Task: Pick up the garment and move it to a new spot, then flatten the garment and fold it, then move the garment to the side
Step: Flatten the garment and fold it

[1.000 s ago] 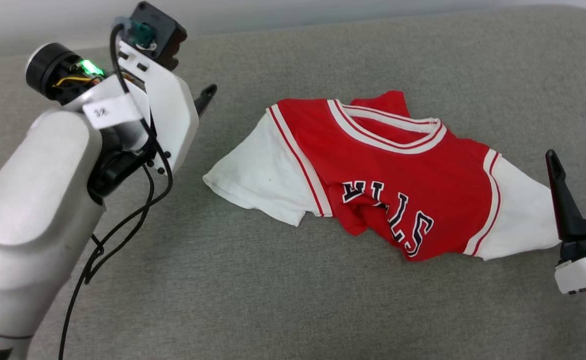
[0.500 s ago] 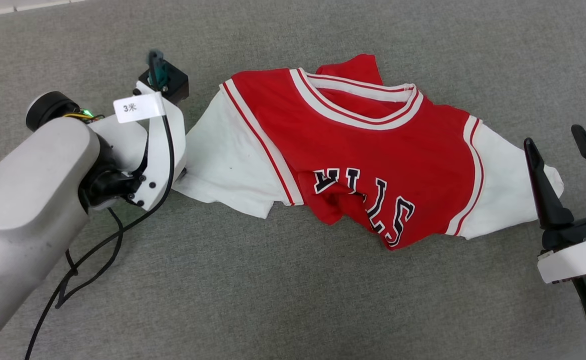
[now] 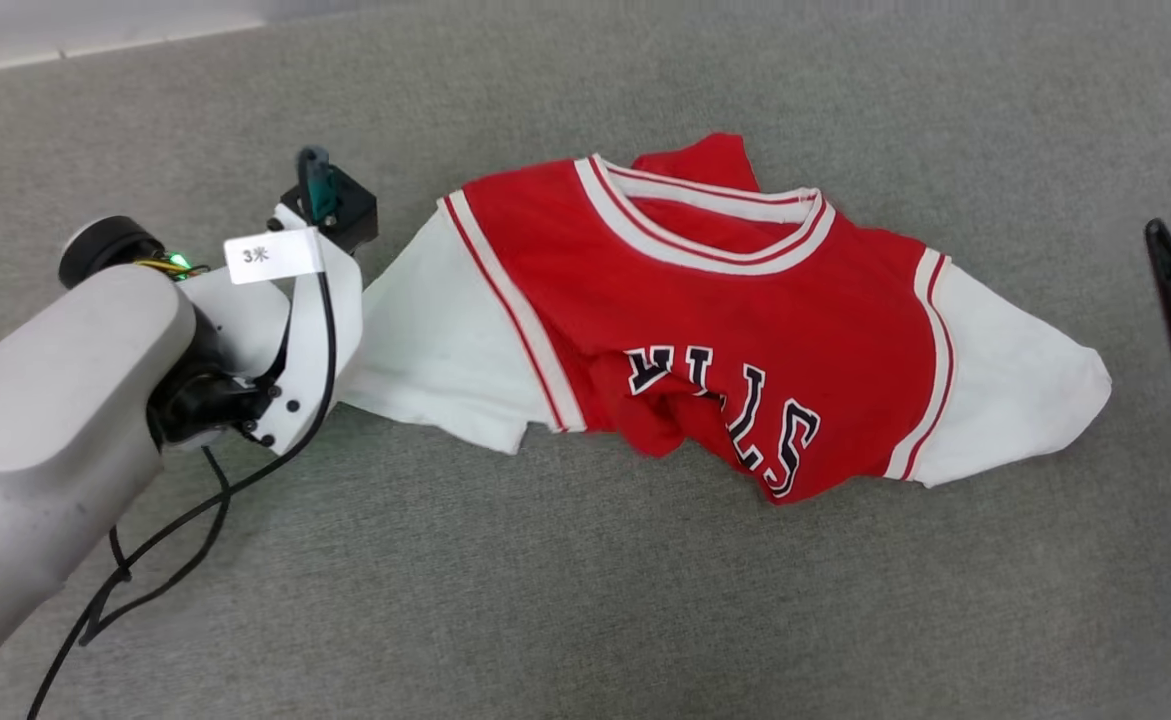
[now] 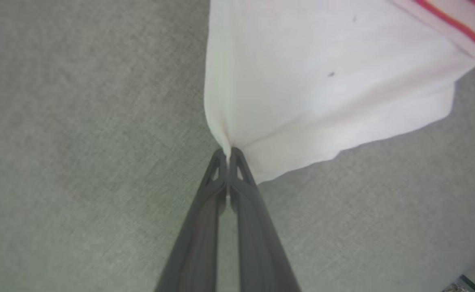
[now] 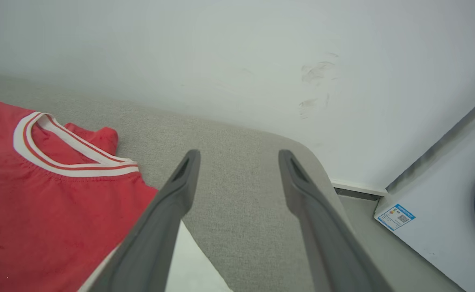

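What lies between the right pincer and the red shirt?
Only bare grey surface, by the head view; the right pincer stands clear of the garment.

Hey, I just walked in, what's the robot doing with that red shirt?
The robot is starting on a red jersey that lies rumpled on a grey padded surface, not yet flattened or folded. Its left claw is shut on the edge of one white sleeve, pinching the fabric between its fingertips. The right claw is open and holds nothing; it hangs just off the end of the other sleeve.
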